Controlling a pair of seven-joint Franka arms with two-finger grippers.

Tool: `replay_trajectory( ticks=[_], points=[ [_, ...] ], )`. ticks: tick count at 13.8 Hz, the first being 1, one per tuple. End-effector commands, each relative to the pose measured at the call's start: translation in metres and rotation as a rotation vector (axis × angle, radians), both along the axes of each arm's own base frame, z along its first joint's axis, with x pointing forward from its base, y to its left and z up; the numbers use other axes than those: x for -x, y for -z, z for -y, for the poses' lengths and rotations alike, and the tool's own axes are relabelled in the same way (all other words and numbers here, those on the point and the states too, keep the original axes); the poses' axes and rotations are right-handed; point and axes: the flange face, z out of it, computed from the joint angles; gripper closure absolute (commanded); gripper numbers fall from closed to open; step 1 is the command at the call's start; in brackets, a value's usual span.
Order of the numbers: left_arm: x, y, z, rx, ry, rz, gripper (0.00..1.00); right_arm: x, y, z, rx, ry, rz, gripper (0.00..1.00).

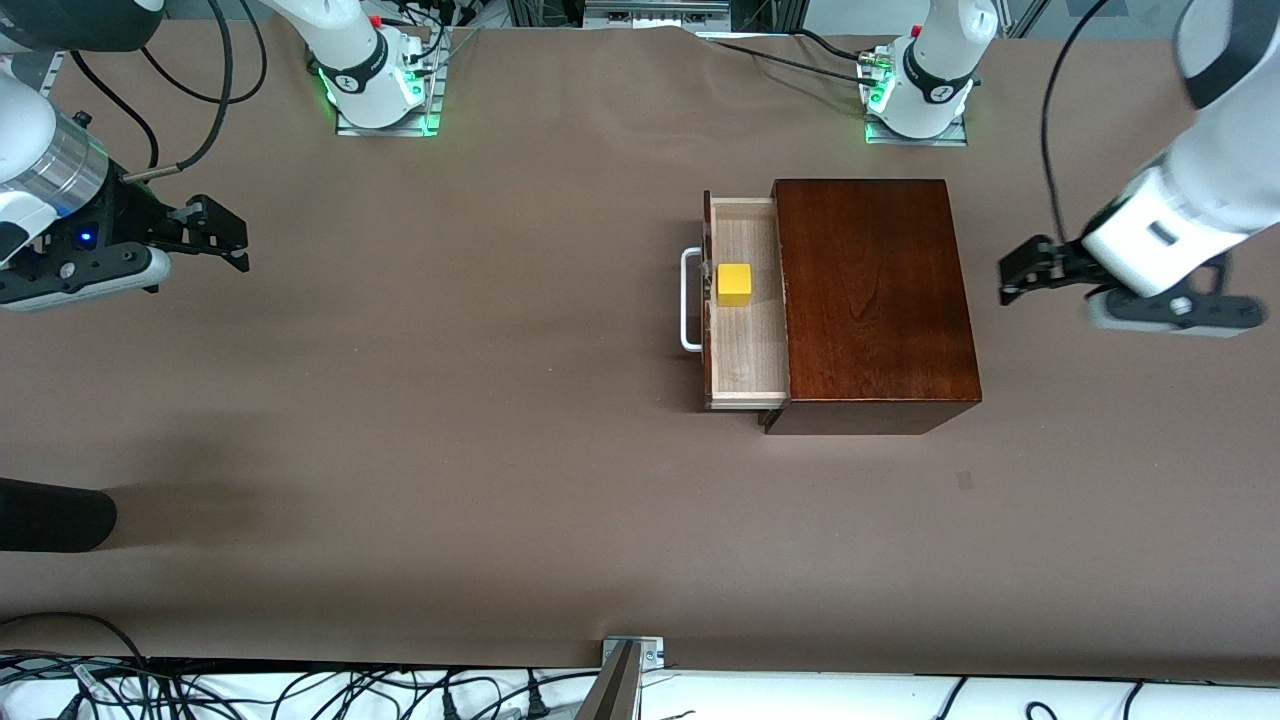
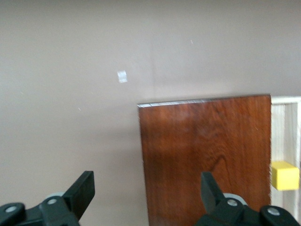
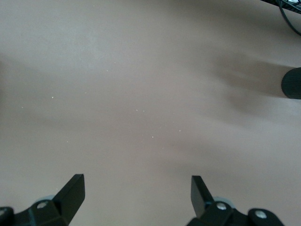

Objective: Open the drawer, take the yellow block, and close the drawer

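The drawer point(image 1: 745, 305) of the dark reddish-brown wooden box point(image 1: 872, 295) stands pulled out toward the right arm's end of the table, its white bar handle point(image 1: 688, 300) facing that way, so the opening step looks done. The yellow block point(image 1: 733, 284) sits on the pale drawer floor, close to the drawer front, and nothing touches it; taking it out and pushing the drawer shut are both left to do. The left gripper point(image 1: 1012, 272) hangs over bare table just beside the box at the left arm's end, fingers spread apart and holding nothing; its wrist view looks down on the box top, with the block at the right edge. The right gripper point(image 1: 225, 237) hovers over bare table well apart from the drawer, at the right arm's end, jaws wide and empty. Which arm is meant to reach for the block is hard to judge from here, though the right gripper is on the drawer's open side.
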Motion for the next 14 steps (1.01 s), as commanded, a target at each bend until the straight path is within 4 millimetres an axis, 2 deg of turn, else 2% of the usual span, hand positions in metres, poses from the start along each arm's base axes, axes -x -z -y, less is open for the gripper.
replay_trajectory(
  ticks=[1, 2, 3, 5, 6, 10, 11, 14],
  points=[
    [0.028, -0.004, -0.011, 0.019, 0.046, 0.022, 0.0, 0.003, -0.005, -0.015, -0.014, -0.01, -0.006, 0.0],
    [0.036, -0.006, -0.014, 0.006, 0.033, -0.024, 0.0, 0.005, -0.011, -0.018, -0.021, -0.02, 0.01, 0.0],
    [0.033, -0.011, -0.014, 0.002, 0.038, -0.017, 0.0, 0.003, -0.008, -0.025, -0.03, -0.042, 0.009, 0.0],
    [0.034, -0.014, -0.014, 0.002, 0.039, -0.02, 0.0, 0.012, -0.008, -0.062, -0.056, -0.105, -0.005, 0.0],
    [0.034, -0.015, -0.015, 0.002, 0.038, -0.021, 0.0, 0.018, -0.006, -0.083, -0.058, -0.145, -0.015, 0.0],
    [0.034, -0.014, -0.017, 0.002, 0.038, -0.024, 0.0, 0.053, 0.012, -0.191, -0.042, -0.342, -0.048, 0.0],
    [0.034, -0.014, -0.017, 0.002, 0.038, -0.024, 0.0, 0.056, 0.026, -0.213, -0.04, -0.374, -0.071, 0.0],
    [0.03, -0.01, -0.025, 0.008, 0.022, -0.031, 0.0, 0.087, 0.045, -0.286, -0.045, -0.524, -0.076, 0.0]
  ],
)
